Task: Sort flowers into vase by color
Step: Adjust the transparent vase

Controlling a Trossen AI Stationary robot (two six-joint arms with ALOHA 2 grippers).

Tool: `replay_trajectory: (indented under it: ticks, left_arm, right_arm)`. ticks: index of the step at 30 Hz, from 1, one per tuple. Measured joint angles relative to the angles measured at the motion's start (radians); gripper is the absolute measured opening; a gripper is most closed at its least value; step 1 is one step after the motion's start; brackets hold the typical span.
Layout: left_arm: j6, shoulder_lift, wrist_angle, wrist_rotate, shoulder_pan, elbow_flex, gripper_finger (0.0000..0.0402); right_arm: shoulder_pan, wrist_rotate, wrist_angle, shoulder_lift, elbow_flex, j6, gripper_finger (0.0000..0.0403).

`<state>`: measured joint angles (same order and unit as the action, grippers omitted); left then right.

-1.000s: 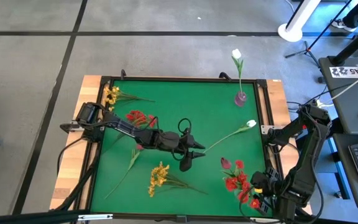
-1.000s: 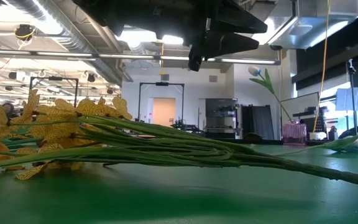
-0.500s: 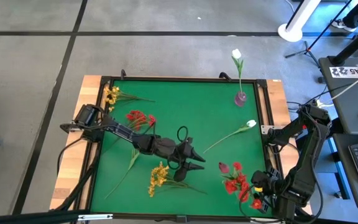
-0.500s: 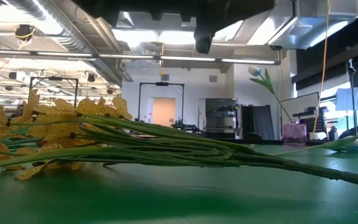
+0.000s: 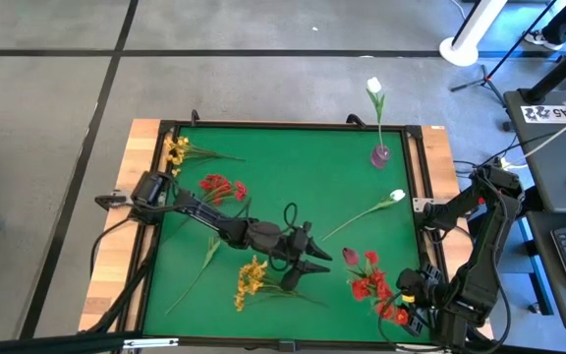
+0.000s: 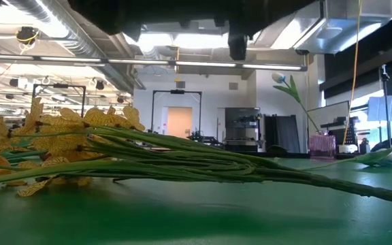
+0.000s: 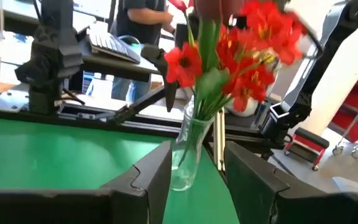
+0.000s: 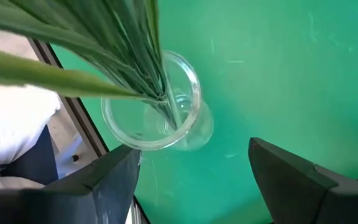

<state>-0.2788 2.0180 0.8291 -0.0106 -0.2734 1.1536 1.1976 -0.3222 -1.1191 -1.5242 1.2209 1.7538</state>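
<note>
Since the earlier frame, my left pincer has swung toward the table's near right. From above, it hangs half spread, empty, between the yellow spray and the red flowers; a white tulip lies beyond. Level view: yellow spray stems cross the green table. Left wrist: red flowers stand in a glass vase. Right wrist: my right pincer hovers spread wide over that vase.

A clear vase stands in the table's near right corner; another vase far right.
</note>
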Motion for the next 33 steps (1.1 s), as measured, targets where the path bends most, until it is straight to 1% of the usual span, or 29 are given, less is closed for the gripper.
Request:
replay_trajectory:
  ticks: [3,6,9,11,14,16,26,33]
  left_arm:
    - [0.013,0.052,0.001,0.010,-0.009,0.067,0.0142]
    - [0.033,0.107,0.001,0.047,-0.018,0.159,0.0142]
    - [0.057,0.152,-0.038,0.058,-0.027,0.247,0.0142]
    - [0.074,0.167,-0.074,0.049,-0.030,0.288,0.0142]
    - [0.077,0.170,-0.135,-0.031,-0.027,0.328,0.0142]
    - [0.080,0.170,-0.153,-0.059,-0.020,0.339,0.0142]
    - [0.078,0.170,-0.079,-0.059,0.005,0.340,0.0142]
    - [0.079,0.170,-0.064,-0.049,0.004,0.340,0.0142]
  right_arm:
    - [0.000,0.000,0.000,0.000,0.000,0.000,0.0296]
    - [0.000,0.000,0.000,0.001,0.000,0.000,0.0296]
    - [0.000,-0.007,0.000,0.001,0.000,0.000,0.0296]
    - [0.000,-0.010,0.000,0.001,0.000,0.000,0.0296]
    - [0.000,-0.015,-0.001,0.001,0.000,0.000,0.0296]
    - [0.000,-0.022,-0.001,0.001,0.000,0.000,0.0296]
    - [0.000,-0.034,-0.001,0.001,0.000,0.000,0.0296]
    - [0.000,-0.064,-0.001,0.001,0.000,-0.004,0.0296]
